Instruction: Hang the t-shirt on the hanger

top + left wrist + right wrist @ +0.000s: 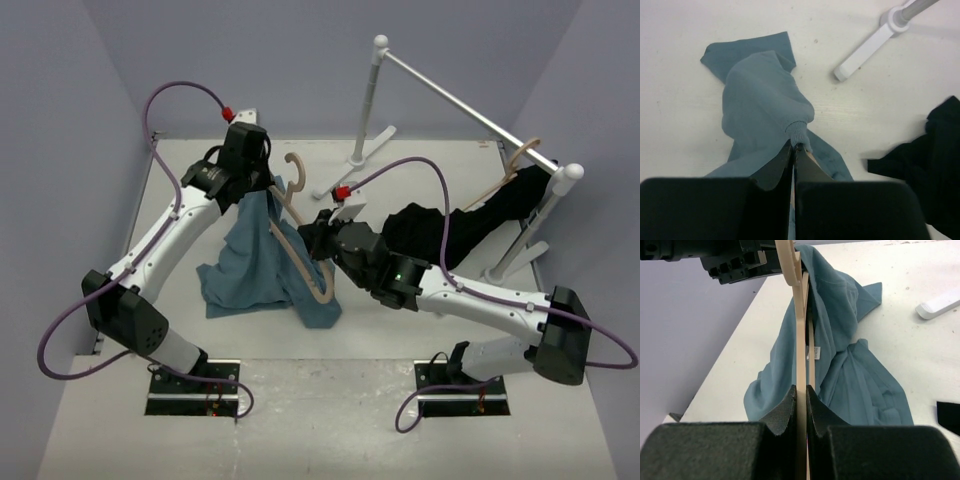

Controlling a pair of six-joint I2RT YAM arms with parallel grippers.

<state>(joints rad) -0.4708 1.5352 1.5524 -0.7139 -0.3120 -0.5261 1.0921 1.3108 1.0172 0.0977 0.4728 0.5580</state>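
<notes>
I see the left gripper (792, 148) clamping the t-shirt (757, 100) collar; the right gripper (801, 390), at its 5 o'clock, clamps the hanger (800, 330).

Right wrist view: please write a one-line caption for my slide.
Right tool shut on the pale wooden hanger, seen edge-on, blue t-shirt draped beside it over the white table.

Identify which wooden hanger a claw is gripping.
The hanger beside the blue t-shirt, pinched in the right claw; the other hanger hangs on the rack with the black garment.
</notes>
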